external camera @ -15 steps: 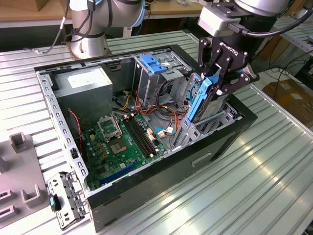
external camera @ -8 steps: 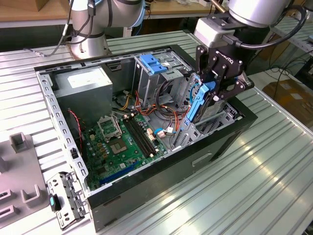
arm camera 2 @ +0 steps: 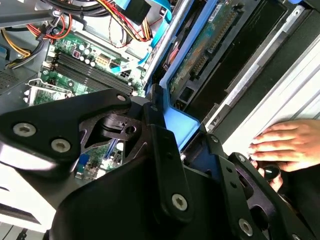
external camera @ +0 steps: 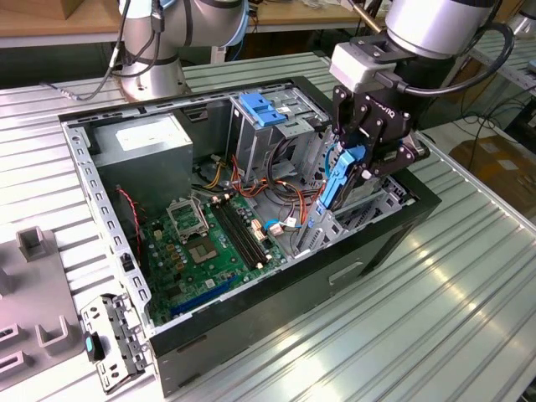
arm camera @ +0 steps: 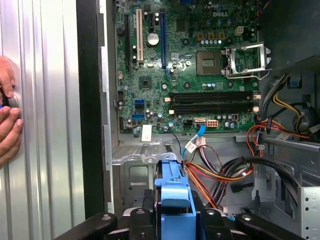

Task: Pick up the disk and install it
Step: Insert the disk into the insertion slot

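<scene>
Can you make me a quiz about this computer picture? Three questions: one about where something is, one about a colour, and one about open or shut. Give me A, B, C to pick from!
1. Where is the disk?
A. On the floor
B. Standing on edge, partly down in the computer case
C. On a shelf

2. What colour is the plastic frame around the disk?
A. Blue
B. Red
C. Green

3. How are the jaws of the gripper?
A. Wide open, holding nothing
B. Shut on the disk
C. Shut on a screwdriver

Answers:
1 B: in the exterior view the disk stands on edge and reaches down into the case at that view's right end.
2 A: the frame shows blue in both wrist views.
3 B: the jaws pinch the blue frame from both sides.
</scene>
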Controlling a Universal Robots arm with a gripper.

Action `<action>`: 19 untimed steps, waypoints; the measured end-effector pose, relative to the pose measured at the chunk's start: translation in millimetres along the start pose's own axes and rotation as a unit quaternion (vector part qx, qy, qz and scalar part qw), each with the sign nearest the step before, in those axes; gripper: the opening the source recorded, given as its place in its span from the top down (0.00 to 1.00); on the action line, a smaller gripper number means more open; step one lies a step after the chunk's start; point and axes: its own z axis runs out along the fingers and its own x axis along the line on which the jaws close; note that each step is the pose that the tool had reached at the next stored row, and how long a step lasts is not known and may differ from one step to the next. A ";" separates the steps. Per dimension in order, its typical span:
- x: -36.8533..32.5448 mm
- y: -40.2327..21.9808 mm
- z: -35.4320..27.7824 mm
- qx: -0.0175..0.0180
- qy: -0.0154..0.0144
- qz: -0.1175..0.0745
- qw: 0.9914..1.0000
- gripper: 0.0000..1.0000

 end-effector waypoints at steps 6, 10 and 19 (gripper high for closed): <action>-0.1 0.1 2.9 0.000 0.000 0.000 1.000 0.55; -0.1 -0.2 10.8 0.000 0.001 0.000 1.000 0.57; -0.1 -0.2 20.4 0.000 0.001 0.000 1.000 0.89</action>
